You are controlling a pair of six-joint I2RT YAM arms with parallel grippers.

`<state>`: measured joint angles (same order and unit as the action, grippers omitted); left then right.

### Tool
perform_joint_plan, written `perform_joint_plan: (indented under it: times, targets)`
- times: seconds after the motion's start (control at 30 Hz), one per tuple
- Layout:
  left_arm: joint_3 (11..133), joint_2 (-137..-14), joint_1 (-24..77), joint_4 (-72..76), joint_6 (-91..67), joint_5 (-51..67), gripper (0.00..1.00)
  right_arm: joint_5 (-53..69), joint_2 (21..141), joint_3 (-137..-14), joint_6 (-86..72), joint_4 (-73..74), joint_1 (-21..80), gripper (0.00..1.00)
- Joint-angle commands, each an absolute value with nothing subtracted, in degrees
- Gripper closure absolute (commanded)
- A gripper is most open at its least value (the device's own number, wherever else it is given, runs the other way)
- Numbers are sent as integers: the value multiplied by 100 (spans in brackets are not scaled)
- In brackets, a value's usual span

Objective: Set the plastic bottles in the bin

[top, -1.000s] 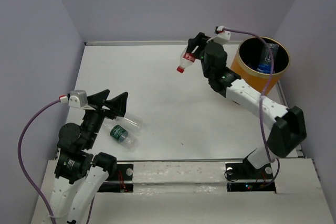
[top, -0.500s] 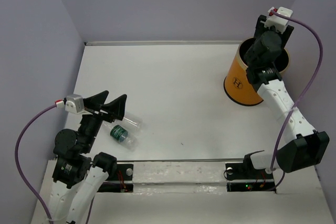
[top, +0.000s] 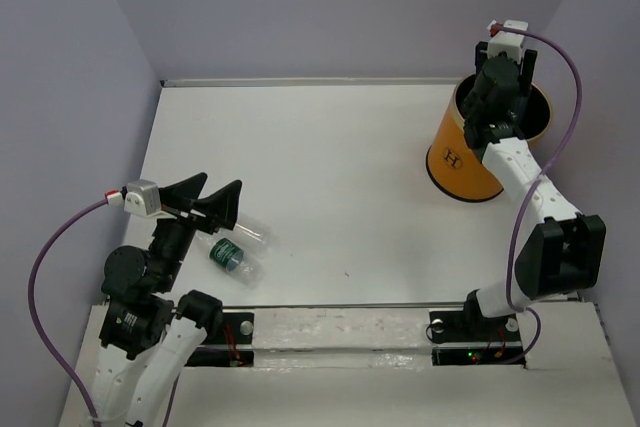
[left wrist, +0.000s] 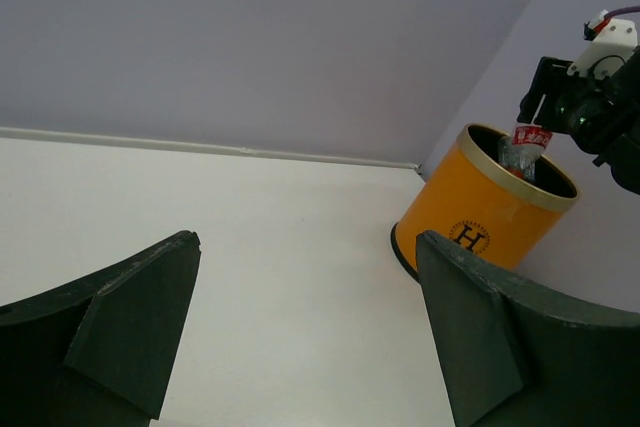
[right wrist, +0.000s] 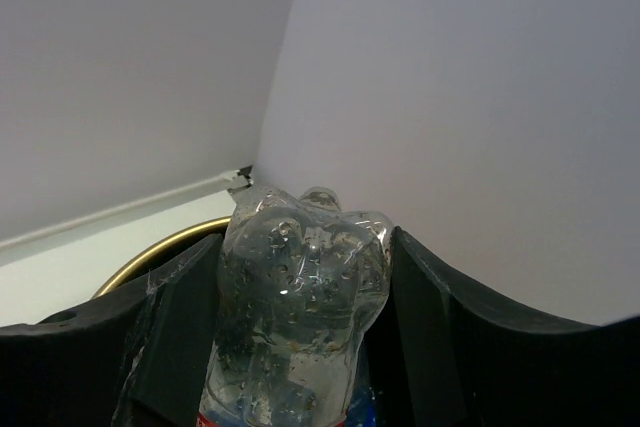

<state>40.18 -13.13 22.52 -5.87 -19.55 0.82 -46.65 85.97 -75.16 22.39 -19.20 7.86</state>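
My right gripper (right wrist: 305, 247) is shut on a clear plastic bottle (right wrist: 298, 297) and holds it base-up over the mouth of the orange bin (top: 462, 157). In the left wrist view that bottle (left wrist: 522, 150), with its red-and-white label, hangs just inside the bin's rim (left wrist: 480, 137). Something blue shows below it in the right wrist view. My left gripper (top: 215, 199) stands open above the table's near left, nothing between its fingers (left wrist: 130, 317). Just beneath it on the table lie a green-labelled bottle (top: 228, 255) and a clear one (top: 250, 234).
The bin stands in the far right corner, close to the back and right walls. A raised lip (top: 300, 81) runs along the table's far edge. The left wall is close to the left arm (top: 140, 287).
The right arm has swung right from the table's far middle, carrying the bottle to above the bin. The left gripper has stayed open in place.
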Motion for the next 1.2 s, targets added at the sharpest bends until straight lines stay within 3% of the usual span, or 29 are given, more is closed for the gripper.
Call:
perform_joint_plan:
  times: [0.0, 0.03, 0.07, 0.1, 0.17, 0.3, 0.4, 0.47, 0.53, 0.73, 0.87, 1.17]
  targets:
    - [4043, -1345, 2285, -360, -1863, 62, 1, -4403, 8420, -7681, 2057, -2057, 791, 72]
    - [4043, -1345, 2285, -369, -1863, 62, 1, -4543, 8429, -7690, 2065, -2048, 791, 57]
    - [4043, -1336, 2285, -369, -1863, 62, 1, -4622, 8429, -7751, 2048, -2013, 791, 23]
    - [4043, -1345, 2285, -369, -1863, 62, 1, -4745, 8437, -7830, 1987, -1673, 791, 11]
    - [4043, -1353, 2268, -387, -1863, 62, 1, -4877, 8403, -8102, 1601, -1033, 791, 2]
    - [4043, -1406, 2250, -387, -1863, 62, 1, -4300, 7973, -8314, 503, -134, 791, 3]
    - [4043, -1468, 2206, -404, -1863, -52, 1, -2400, 7604, -8368, -482, 728, 1036, 10]
    - [4052, -1503, 2171, -422, -1872, -176, 1, -1447, 7532, -8087, -782, 712, 1658, 10]
    - [4052, -1529, 2092, -431, -1881, -254, 1, -1371, 7663, -7859, -748, 659, 2717, 10]
    - [4148, -1644, 1864, -624, -1828, -833, 1, -300, 8891, -7717, -984, 317, 4392, 10]
    - [4157, -1380, 1670, -633, -1898, -1326, 1, 244, 9639, -7866, -1028, 158, 4719, 10]
    - [4157, -1301, 1582, -633, -1907, -1644, 1, 967, 11485, -9657, -844, 676, 5625, 4]
